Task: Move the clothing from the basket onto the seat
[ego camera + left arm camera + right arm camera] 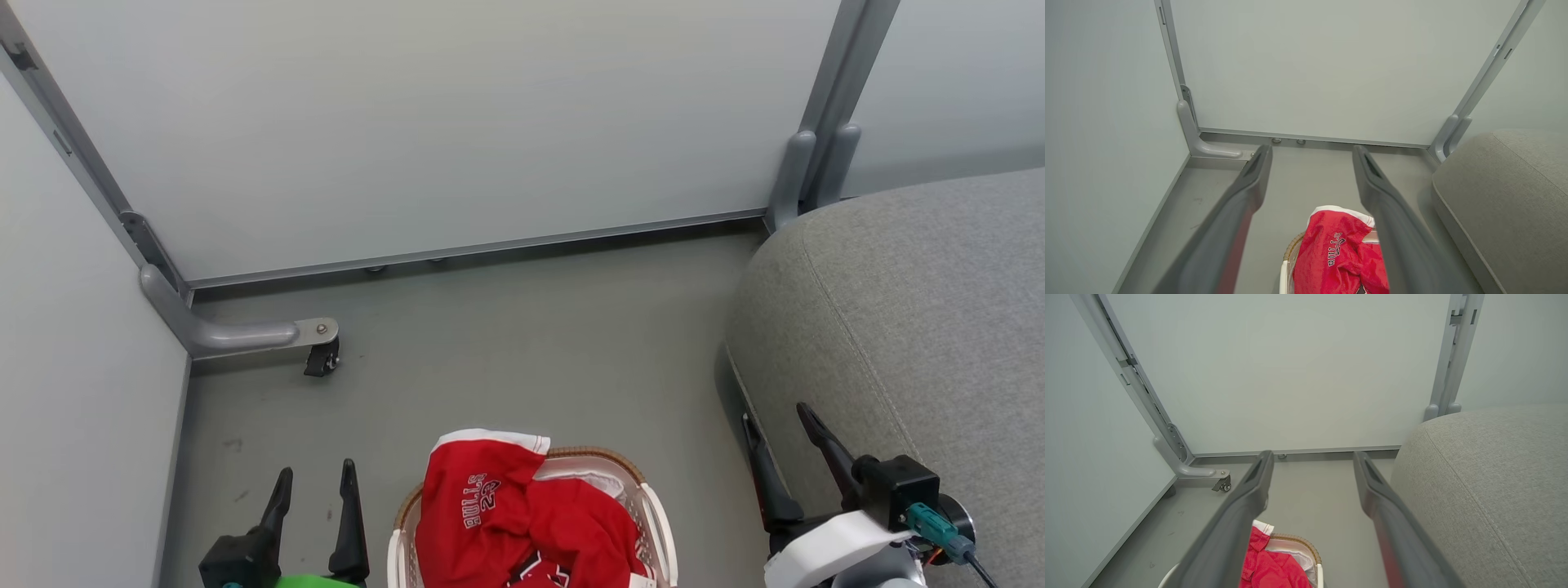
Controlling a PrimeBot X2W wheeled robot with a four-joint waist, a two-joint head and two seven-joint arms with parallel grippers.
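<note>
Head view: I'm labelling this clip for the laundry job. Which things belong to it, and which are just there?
Belong to the job:
- red clothing, lying in the basket
- grey seat, to the right of the basket
- left gripper and right gripper, both open and empty

Just there:
- partition panels
- caster foot
- floor

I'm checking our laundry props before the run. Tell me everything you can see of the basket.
The basket is a small rounded tub of white plastic. Its top edge is trimmed with brown woven material, and a white fabric liner shows inside. It stands upright on the grey floor, left of the grey seat and apart from it. Red clothing printed "BULLS 23" fills it and drapes over its far-left rim. The head view's bottom edge cuts off its near part.
</note>
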